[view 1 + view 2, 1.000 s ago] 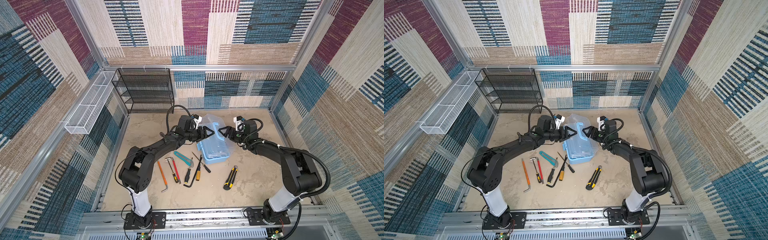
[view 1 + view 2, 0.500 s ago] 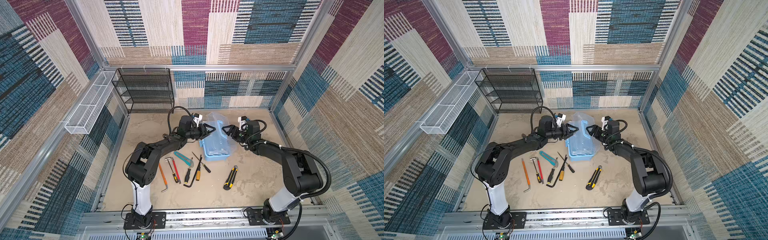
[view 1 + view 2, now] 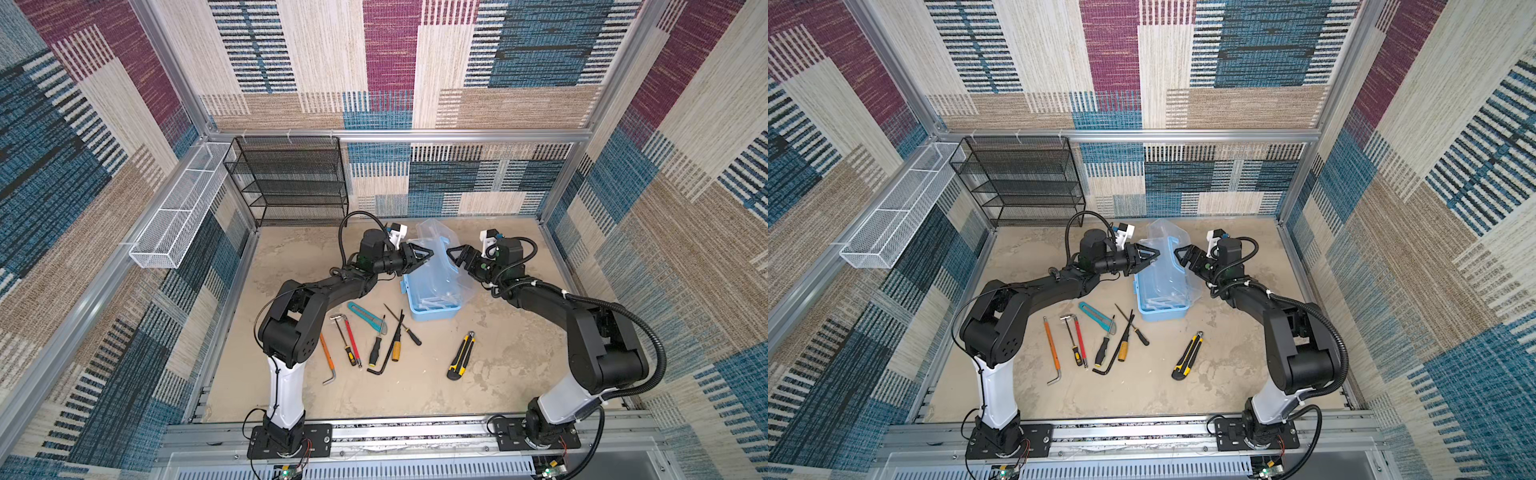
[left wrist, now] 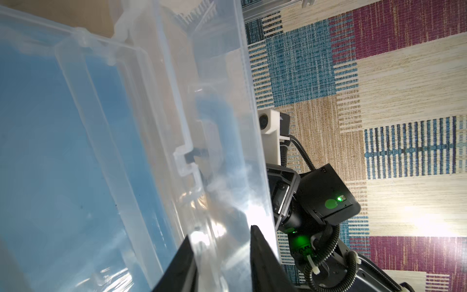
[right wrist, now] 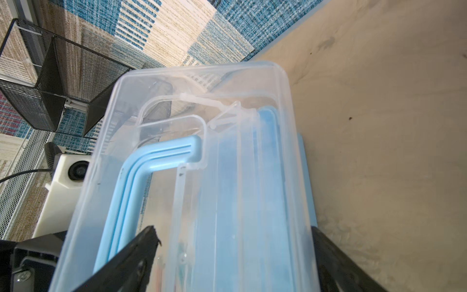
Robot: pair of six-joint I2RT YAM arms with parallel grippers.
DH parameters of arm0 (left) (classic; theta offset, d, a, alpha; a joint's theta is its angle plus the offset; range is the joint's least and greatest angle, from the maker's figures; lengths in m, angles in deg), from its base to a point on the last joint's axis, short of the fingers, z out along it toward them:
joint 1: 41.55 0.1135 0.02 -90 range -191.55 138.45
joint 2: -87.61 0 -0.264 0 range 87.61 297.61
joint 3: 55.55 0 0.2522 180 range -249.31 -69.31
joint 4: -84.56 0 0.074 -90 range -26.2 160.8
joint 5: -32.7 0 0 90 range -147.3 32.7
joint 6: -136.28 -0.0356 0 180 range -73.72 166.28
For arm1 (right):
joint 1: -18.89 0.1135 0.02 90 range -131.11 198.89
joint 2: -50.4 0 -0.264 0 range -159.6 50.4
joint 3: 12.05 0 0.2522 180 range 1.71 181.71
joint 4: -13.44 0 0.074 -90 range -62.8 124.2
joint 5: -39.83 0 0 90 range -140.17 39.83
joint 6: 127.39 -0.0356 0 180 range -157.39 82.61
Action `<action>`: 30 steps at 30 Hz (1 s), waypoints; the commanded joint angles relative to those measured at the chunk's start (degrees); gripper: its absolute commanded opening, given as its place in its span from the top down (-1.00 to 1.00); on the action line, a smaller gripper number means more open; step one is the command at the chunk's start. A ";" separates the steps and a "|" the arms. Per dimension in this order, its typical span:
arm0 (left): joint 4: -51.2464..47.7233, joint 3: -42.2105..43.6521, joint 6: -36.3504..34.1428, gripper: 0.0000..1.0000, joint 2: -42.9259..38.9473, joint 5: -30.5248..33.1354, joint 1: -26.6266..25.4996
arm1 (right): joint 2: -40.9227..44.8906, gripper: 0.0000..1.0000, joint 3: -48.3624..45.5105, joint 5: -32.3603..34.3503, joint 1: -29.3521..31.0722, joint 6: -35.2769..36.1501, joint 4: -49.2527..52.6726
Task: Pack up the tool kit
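While the tool kit (image 3: 434,312) sat on the table (image 3: 519,353) with its long axis running away from the arm bases toward the back wall, its clear lid (image 3: 432,245) stood raised over the box. That upright sheet was what the next move seemed to turn on, for it lay directly between the two sets of fingers. The left gripper (image 3: 424,252) met it from the box's inner side. Its fingers (image 4: 260,252) bracketed the lid's rim, narrow about the plastic, though whether they truly pinched it could not be told. Across the lid, on the face carrying the blue handle (image 5: 156,161), the right gripper (image 3: 453,255) was spread wide, with both its fingers (image 5: 141,250) on that side of the lid and clamping nothing visible. The left arm therefore looked better placed to govern the lid, which would probably swing across the box's short axis. The screwdrivers (image 3: 397,351) and hex keys (image 3: 326,356) lay unpacked behind the left fingers, toward the bases. The yellow utility knife (image 3: 460,355) lay behind the right ones.
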 commanded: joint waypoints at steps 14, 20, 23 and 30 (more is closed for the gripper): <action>5.12 -5.92 1.84 0.48 3.08 -2.78 -0.72 | 3.16 -0.99 0.86 -4.80 -1.08 7.34 6.07; -4.21 -9.38 -1.63 0.50 2.96 -2.91 -0.48 | 5.51 -1.00 0.07 -1.91 -2.15 8.57 8.53; -9.72 -12.38 -4.15 0.50 3.12 -3.29 -0.48 | 6.76 -1.00 -0.17 -0.11 -2.74 9.67 10.18; -25.46 -21.46 -11.28 0.50 4.95 -2.66 -0.41 | 9.99 -1.00 -2.25 1.90 -5.38 11.35 12.52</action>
